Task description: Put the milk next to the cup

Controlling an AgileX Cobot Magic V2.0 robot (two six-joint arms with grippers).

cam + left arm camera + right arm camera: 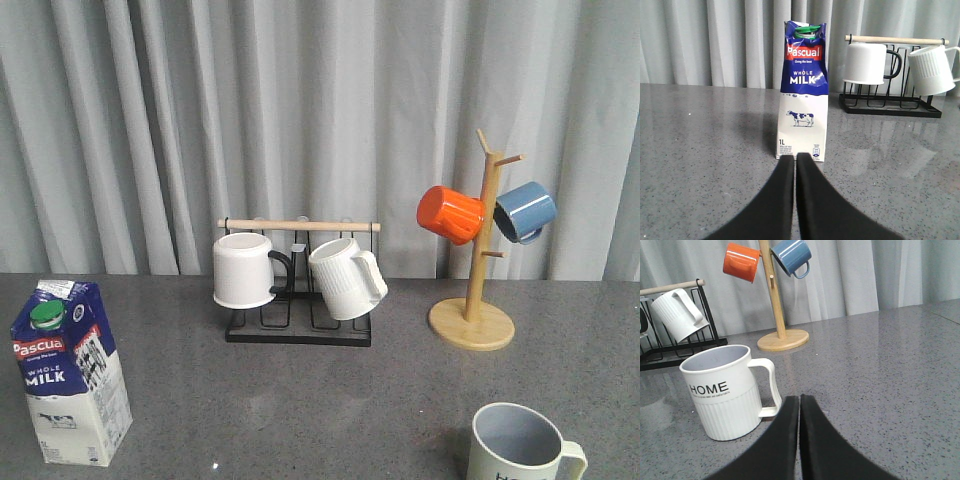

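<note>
The milk carton (pixel 70 375), blue and white with a green cap, stands upright at the table's front left. In the left wrist view the milk carton (pixel 803 95) stands just beyond my left gripper (pixel 795 157), whose black fingers are shut and empty. The cream HOME cup (pixel 518 443) stands at the front right, handle to the right. In the right wrist view the cup (pixel 725 390) stands beside my right gripper (pixel 800 398), which is shut and empty, close to the cup's handle. Neither gripper shows in the front view.
A black wire rack (pixel 298 320) with a wooden bar holds a white mug with black handle (pixel 245 270) and a ribbed white mug (pixel 345 278) at the back centre. A wooden mug tree (pixel 472 322) holds an orange mug (pixel 450 214) and a blue mug (pixel 524 211).
</note>
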